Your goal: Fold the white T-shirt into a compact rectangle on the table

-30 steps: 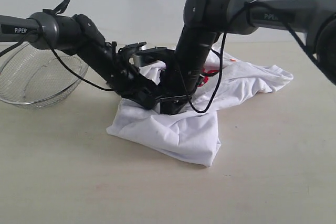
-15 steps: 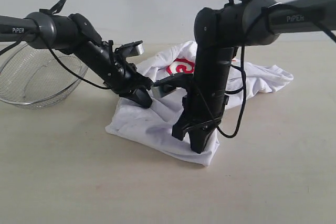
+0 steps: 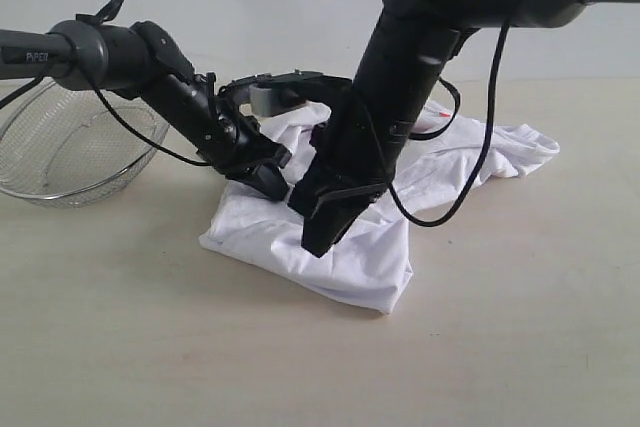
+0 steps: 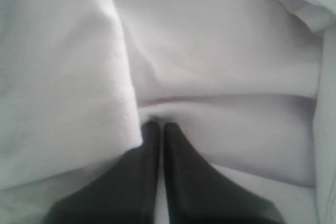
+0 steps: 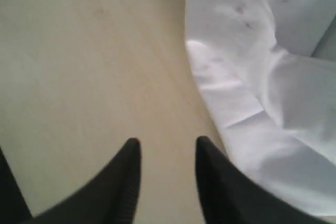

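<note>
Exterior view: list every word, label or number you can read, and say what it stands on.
"PiPER": white print on the dark grey left arm tube, somewhat blurred.
Wrinkled white cotton T-shirt: no lettering readable; the black right arm covers its middle.
Wrist views: no text.

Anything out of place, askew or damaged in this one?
The white T-shirt is askew: a lumpy, wrinkled heap on the table, uneven edges, with one part trailing loose to the right in the exterior view. No damage or spills show.
</note>
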Robot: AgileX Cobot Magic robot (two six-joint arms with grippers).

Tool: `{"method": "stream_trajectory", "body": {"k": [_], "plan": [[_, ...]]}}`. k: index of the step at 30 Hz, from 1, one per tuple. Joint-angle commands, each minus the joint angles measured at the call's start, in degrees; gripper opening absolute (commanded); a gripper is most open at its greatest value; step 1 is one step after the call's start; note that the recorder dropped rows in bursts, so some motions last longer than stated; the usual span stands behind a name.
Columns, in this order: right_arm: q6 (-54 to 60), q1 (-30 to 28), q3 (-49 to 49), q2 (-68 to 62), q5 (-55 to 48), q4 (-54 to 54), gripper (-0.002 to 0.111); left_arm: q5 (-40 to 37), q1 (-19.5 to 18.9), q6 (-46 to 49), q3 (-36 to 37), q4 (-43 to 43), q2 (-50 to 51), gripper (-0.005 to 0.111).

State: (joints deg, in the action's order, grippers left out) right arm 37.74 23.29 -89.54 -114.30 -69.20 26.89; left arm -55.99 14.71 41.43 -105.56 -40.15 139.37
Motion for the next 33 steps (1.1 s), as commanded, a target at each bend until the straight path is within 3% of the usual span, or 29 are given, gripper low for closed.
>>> {"method": "stream_trajectory", "body": {"k": [1, 3, 6, 8, 14, 16, 17, 19, 20, 33], "plan": [[1.0, 3.1, 0.2, 0.4, 8.1, -5.5, 0.063, 0.3, -0.5, 0.1, -0.4, 0.5, 0.3, 0.004], [0.3, 4.8, 0.2, 0.3, 12.8, -8.9, 0.058, 0.2, -0.5, 0.1, -0.4, 0.5, 0.3, 0.004], [-2.3, 6.4, 0.2, -0.9, 17.3, -13.1, 0.041, -0.3, -0.5, 0.1, -0.4, 0.4, 0.3, 0.004], [-4.8, 6.5, 0.2, -1.8, 17.7, -14.7, 0.038, -0.6, -0.5, 0.1, -0.4, 0.2, 0.3, 0.004], [-5.9, 6.5, 0.2, -4.2, 18.6, -17.5, 0.056, -0.8, -0.5, 0.1, -0.4, 0.1, 0.3, 0.004], [-6.5, 6.5, 0.2, -5.5, 20.9, -19.5, 0.053, -1.0, -0.5, 0.1, -0.4, 0.0, 0.3, 0.004], [-6.5, 6.5, 0.2, -5.9, 21.1, -19.6, 0.049, -1.0, -0.5, 0.1, -0.4, -0.2, 0.3, 0.004], [-6.5, 6.5, 0.2, -7.1, 21.5, -19.8, 0.026, -1.0, -0.5, 0.1, -0.4, -0.9, 0.3, 0.004], [-6.6, 6.5, 0.2, -7.4, 20.7, -20.0, 0.000, -1.0, -0.5, 0.1, -0.4, -0.9, 0.3, 0.004], [-4.8, 6.5, -1.9, 4.5, 0.6, -20.0, 0.000, 1.7, -0.5, -0.3, -0.4, -0.9, 0.3, 0.004]]}}
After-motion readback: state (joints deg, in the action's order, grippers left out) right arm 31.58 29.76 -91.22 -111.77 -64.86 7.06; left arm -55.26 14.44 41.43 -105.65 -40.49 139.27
